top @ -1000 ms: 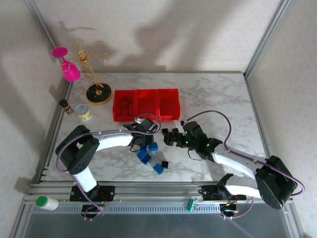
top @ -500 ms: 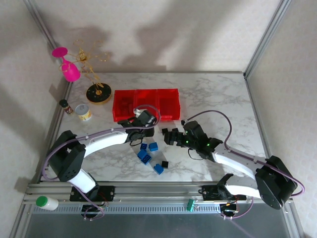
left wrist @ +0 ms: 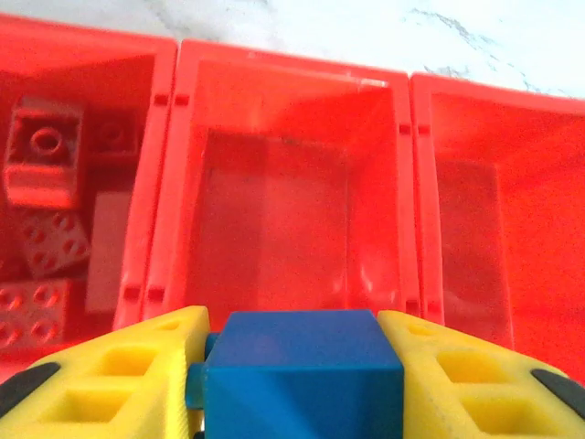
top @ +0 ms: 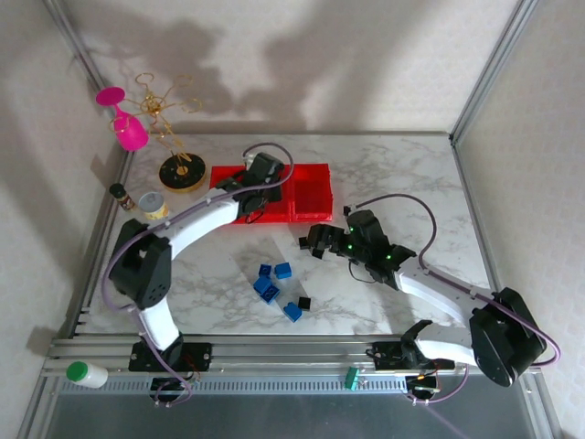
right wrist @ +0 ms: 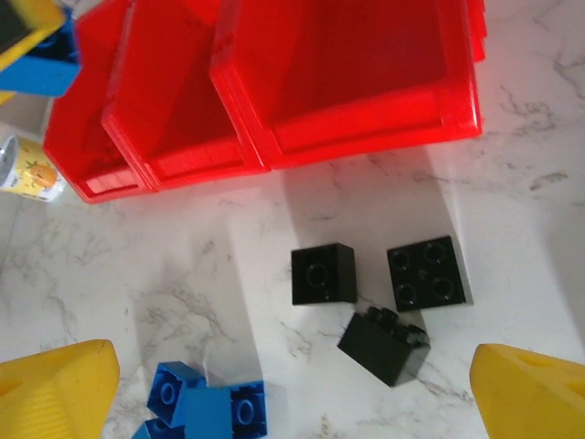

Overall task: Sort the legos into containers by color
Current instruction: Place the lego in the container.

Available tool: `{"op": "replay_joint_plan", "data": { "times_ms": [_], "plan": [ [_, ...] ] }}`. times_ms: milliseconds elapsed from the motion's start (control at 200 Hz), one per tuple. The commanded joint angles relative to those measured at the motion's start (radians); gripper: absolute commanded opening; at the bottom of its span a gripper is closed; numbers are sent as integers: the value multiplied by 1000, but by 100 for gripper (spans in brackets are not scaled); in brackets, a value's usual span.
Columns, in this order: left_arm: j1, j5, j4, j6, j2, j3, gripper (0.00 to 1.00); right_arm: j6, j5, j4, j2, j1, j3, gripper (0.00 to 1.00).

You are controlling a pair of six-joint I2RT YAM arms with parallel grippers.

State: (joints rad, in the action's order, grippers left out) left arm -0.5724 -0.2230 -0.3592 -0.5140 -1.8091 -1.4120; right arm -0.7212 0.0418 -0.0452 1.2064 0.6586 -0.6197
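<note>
Left wrist view: left gripper (left wrist: 297, 389) is clamped on a blue brick (left wrist: 302, 366), with a yellow finger flat against each side. The grip is narrow and the brick sits square between the pads.

- Brick hangs over the near rim of the containers (left wrist: 283, 69), lined up with the middle bin (left wrist: 274, 229). That bin looks bare inside.
- Left bin (left wrist: 91, 50) holds several red bricks (left wrist: 41, 151). Right bin (left wrist: 484, 146) looks bare too.
- Judgement: middle bin is meant for blue. The brick is held high and centred so that it falls inside the walls and not on the divider.

Top external view: left arm reaches far across, its gripper (top: 256, 203) above the red row (top: 311, 197). Right gripper (top: 311, 242) hovers above the table (top: 411, 174), near the row's right end.

Right wrist view: right gripper (right wrist: 292, 393) is spread wide and carries nothing. Three black bricks (right wrist: 324, 273) lie on the marble between its fingers and the bins, close together. Judgement: it is parked there ready for a black pick.

- Loose blue bricks (right wrist: 206, 407) lie at the near left.
- Tin can (right wrist: 27, 169) stands left of the bins, apart from the work.
</note>
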Motion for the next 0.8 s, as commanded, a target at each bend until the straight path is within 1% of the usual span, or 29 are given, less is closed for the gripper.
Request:
{"op": "replay_joint_plan", "data": {
  "times_ms": [0,95,225,285,365,415,646,796],
  "plan": [
    [24,-27,-24,56,-103,-97,43,3,-15,-27,19,-4,-37,99],
    [38,-48,-37,67,-177,-171,43,4,-17,-27,23,-5,-43,99],
    [53,-61,-40,75,-252,-224,44,2,-17,-31,23,-7,-39,99],
    [58,-59,-43,75,-277,-246,47,4,-16,-33,25,-8,-37,99],
    [60,-54,-50,82,-295,-266,53,5,-19,-30,25,-11,-36,99],
    [60,-49,-57,86,-302,-278,55,5,-19,-27,25,-11,-38,99],
    [60,-51,-82,100,-266,-288,58,6,-17,-22,7,-13,-31,99],
    [59,-15,-65,98,-167,-223,58,12,-5,-8,-9,-13,-30,99]
  ]
}}
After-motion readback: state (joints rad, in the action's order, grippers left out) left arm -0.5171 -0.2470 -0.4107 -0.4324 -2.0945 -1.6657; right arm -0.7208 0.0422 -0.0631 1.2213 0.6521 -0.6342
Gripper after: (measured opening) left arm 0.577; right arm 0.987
